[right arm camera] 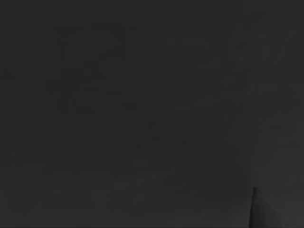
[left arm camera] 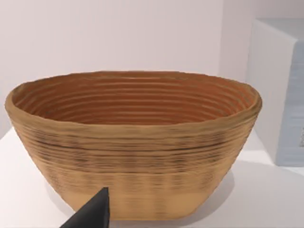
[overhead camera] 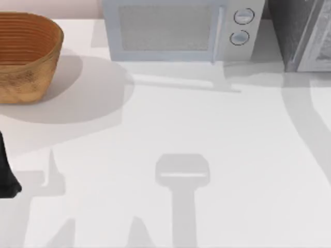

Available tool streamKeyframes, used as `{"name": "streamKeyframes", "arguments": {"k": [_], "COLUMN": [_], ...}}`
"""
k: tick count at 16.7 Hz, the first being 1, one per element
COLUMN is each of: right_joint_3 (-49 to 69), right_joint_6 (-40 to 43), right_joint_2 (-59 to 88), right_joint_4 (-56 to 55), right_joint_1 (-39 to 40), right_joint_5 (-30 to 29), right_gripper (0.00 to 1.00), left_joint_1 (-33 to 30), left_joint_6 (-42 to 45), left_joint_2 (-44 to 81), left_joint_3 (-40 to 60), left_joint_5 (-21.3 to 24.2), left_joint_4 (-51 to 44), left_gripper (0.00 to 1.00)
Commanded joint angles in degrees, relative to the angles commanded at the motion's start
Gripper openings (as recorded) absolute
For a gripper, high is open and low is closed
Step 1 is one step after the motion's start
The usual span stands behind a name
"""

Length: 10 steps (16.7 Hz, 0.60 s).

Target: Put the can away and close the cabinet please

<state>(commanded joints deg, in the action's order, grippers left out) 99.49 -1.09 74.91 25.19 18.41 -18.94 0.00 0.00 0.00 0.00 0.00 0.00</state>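
Note:
The can is out of view. A grey cabinet (overhead camera: 305,36) stands at the table's back right corner, cut off by the picture's edge. My left arm (overhead camera: 6,173) shows as a dark piece at the table's left edge, in front of a wicker basket (overhead camera: 26,57). In the left wrist view a dark tip of my left gripper (left arm camera: 92,213) pokes in low, close before the wicker basket (left arm camera: 133,152), whose inside shows bare ribbed wall. The right wrist view is dark.
A white microwave (overhead camera: 181,28) with two round knobs stands at the back middle, its door shut. Its white side (left arm camera: 280,95) rises beside the basket in the left wrist view. The white tabletop (overhead camera: 207,129) spreads across the middle and front.

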Motion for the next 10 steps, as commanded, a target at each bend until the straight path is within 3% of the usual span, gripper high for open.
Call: {"name": "streamKeyframes", "arguments": {"k": [3,10], "right_joint_3": [-0.82,-0.32], "right_joint_6": [-0.07,0.59], "right_joint_2": [-0.77,-2.01], "right_joint_4": [0.1,0.38], "right_joint_1": [5.95,5.4], "right_joint_5": [-5.94,-7.77], "right_gripper": [1.0,1.0], "left_joint_1": [0.0,0.0], "left_joint_6": [0.0,0.0], "left_joint_2": [0.0,0.0], "left_joint_3": [0.0,0.0], "left_joint_5": [0.0,0.0], "left_joint_4": [0.0,0.0], "left_gripper": [1.0,1.0]}}
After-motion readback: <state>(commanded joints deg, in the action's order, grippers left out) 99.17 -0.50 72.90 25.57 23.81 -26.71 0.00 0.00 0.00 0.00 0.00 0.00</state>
